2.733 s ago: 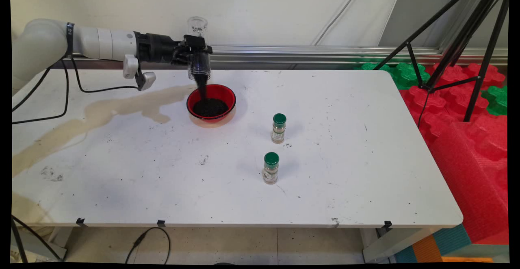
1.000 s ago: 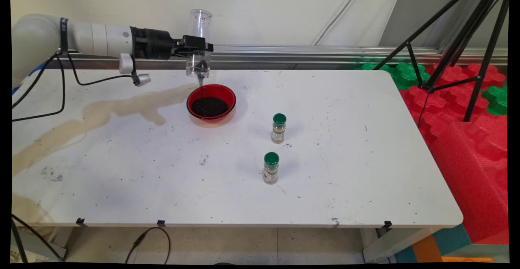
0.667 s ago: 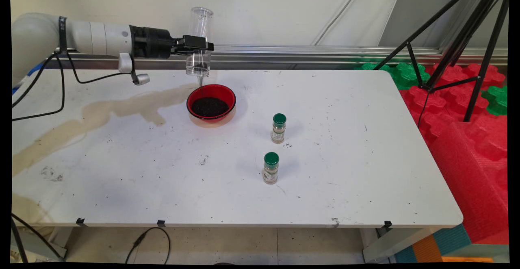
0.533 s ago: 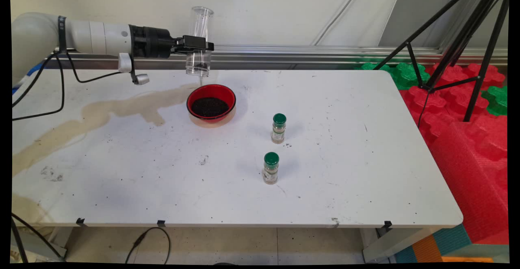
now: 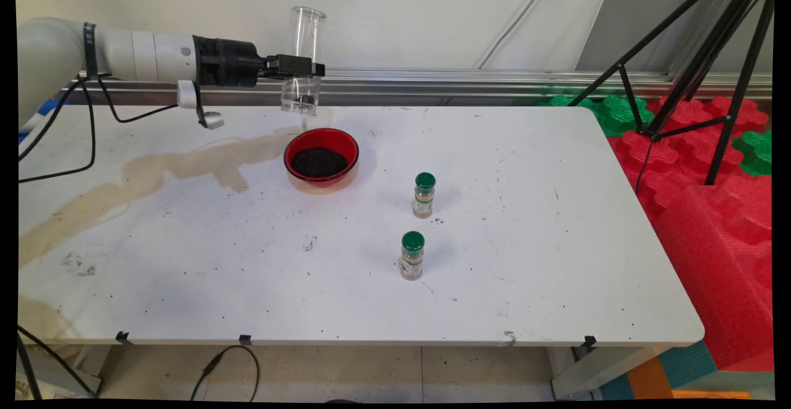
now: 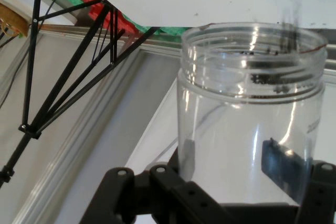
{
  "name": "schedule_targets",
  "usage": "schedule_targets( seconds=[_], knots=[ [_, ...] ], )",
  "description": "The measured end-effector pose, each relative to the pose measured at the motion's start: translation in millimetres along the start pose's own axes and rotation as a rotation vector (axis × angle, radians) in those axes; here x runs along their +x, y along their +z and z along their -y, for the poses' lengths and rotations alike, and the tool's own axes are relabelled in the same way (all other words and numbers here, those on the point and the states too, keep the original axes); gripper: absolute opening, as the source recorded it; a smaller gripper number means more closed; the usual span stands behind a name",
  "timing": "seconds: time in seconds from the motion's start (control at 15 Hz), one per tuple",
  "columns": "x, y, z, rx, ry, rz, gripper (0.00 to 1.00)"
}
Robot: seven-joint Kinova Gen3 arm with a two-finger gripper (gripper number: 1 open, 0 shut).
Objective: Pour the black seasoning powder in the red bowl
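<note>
Reaching level from the left, the gripper (image 5: 301, 67) clamps an upended clear jar (image 5: 303, 63) above the red bowl (image 5: 321, 156).

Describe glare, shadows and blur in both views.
Main view: sharp throughout, with soft even light; the two green-capped bottles and the red bowl cast only faint shadows on the white table. Hand view: bright streaks of glare run down the clear jar held in the hand, a dark smear shows above its rim, and the tripod legs look slightly soft.
</note>
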Motion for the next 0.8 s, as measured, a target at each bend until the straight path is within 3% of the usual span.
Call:
schedule_targets(
  seconds=[0.8],
  knots=[
    [1.0,-9.1,10.6,0.04,0.112,0.009,0.0]
  ],
)
